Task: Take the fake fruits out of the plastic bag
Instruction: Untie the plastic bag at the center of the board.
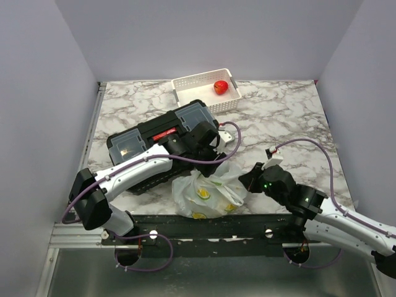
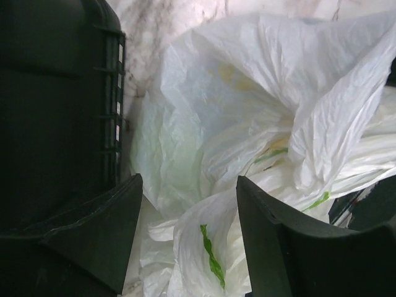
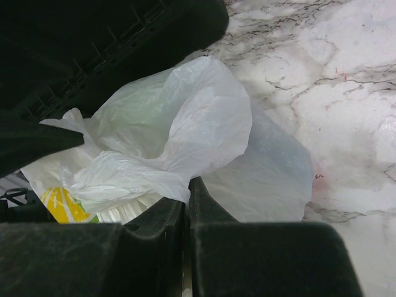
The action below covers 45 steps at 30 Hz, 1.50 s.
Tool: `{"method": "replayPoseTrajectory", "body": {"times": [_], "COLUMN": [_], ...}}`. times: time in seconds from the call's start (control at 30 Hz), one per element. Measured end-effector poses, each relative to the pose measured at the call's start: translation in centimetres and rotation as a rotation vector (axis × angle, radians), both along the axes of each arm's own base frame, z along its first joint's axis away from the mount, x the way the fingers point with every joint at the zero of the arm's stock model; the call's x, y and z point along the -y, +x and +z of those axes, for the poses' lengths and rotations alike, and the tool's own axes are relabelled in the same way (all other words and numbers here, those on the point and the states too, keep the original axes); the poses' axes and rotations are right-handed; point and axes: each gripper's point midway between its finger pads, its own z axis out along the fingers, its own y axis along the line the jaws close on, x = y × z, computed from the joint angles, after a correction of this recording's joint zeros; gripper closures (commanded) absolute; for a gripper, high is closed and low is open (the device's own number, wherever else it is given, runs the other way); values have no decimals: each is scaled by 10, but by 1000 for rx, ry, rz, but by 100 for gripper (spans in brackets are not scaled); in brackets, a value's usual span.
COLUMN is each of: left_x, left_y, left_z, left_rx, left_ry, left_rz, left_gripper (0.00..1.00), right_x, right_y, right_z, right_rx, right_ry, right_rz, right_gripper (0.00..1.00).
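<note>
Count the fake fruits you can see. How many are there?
1 in plain view: a red fruit lying in the white basket at the far side. More may be hidden inside the plastic bag, which has yellow and green patches printed on it.

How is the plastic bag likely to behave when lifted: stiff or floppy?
Probably floppy: the plastic bag lies in thin, crumpled folds, so it should sag. Any loose contents may shift downward.
</note>
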Motion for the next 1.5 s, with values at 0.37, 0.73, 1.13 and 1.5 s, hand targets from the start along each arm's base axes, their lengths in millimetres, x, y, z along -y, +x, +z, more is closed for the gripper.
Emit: {"method": "replayPoseTrajectory", "body": {"times": [0.37,0.73,1.13,1.5], "left_x": [-2,2,-23,-22], "left_y": [-34,-48,-24,-25], "left_z": [-30,-24,39,55], "left_rx": [-131,-155,166,226], "left_ry": [23,-27,-217,-344], "left_rz": [-107,-183,-22,2], "left_gripper": [44,100,100,100], "right_x": [9,24,8,-26], "right_y": [-6,-1,18,42], "right_z": [-3,2,11,53], "right_rx": [-33,-16,-6,194], "right_ry": [5,29,-184,-333], "right_rz": [-29,-118,-60,165], "right_gripper": [88,77,48,28]}}
